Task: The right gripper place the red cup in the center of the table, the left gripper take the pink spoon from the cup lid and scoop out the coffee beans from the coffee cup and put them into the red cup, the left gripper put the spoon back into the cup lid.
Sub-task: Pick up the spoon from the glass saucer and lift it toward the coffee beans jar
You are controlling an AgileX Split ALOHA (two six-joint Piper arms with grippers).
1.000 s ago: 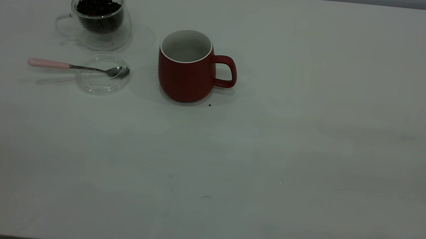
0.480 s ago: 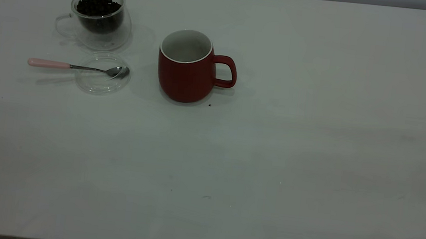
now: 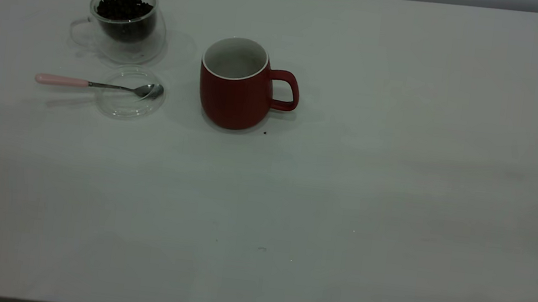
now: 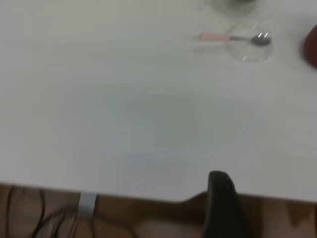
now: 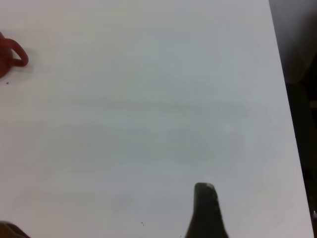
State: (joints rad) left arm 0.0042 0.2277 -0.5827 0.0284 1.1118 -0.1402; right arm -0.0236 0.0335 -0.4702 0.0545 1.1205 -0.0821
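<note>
My red cup (image 3: 236, 86) stands toward the back, left of the table's center, apparently empty. Spoon (image 3: 94, 84) rests on the lid (image 3: 127, 102); scooping seems left. Both end effectors are empty.

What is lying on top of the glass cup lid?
The metal bowl of the pink spoon rests on the cup lid, with its pink handle sticking out over the table. Nothing else shows on it.

Desk (image 3: 394, 211) lies open from 3 through 9 o'clock. Obstacles cluster near 11: coffee cup (image 3: 124, 23), cup lid (image 3: 129, 99), red cup (image 3: 236, 86).
</note>
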